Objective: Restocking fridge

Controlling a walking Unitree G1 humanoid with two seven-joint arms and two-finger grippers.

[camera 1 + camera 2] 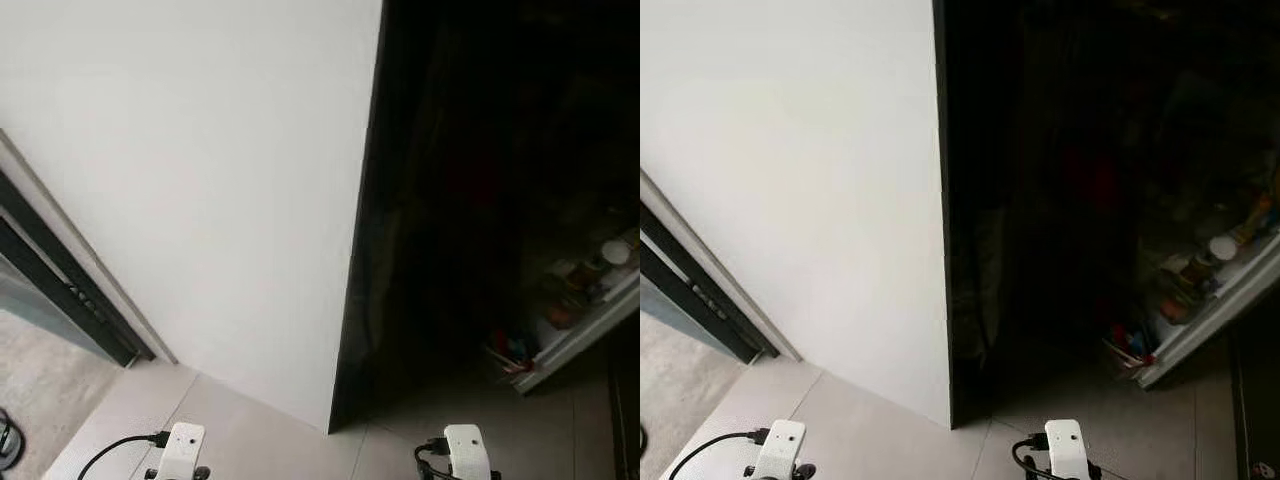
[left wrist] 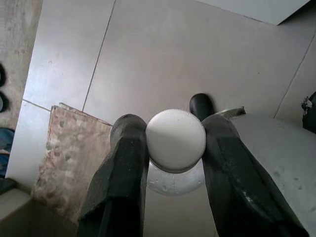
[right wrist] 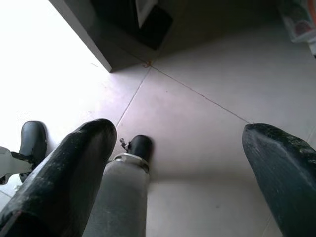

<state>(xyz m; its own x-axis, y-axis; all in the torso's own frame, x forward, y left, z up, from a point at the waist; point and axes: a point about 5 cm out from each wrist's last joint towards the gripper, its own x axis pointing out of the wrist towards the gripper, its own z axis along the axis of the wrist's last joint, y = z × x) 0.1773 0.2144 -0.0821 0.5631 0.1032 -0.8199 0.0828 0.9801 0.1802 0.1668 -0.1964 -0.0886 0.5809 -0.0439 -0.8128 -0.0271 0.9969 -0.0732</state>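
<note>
The left claw hangs low over the floor tiles, closed on 1 bottle just under its ribbed white cap. The clear body looks smooth, probably slippery and fairly light; the neck is the surest hold. The right claw gapes wide, empty. A low shelf in the dark room holds several items, perhaps jars.

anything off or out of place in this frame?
Nothing spilled or damaged. A low shelf stands in the dark room beyond the white wall. The left gripper holds a white-capped bottle; the right gripper is open, empty.
</note>
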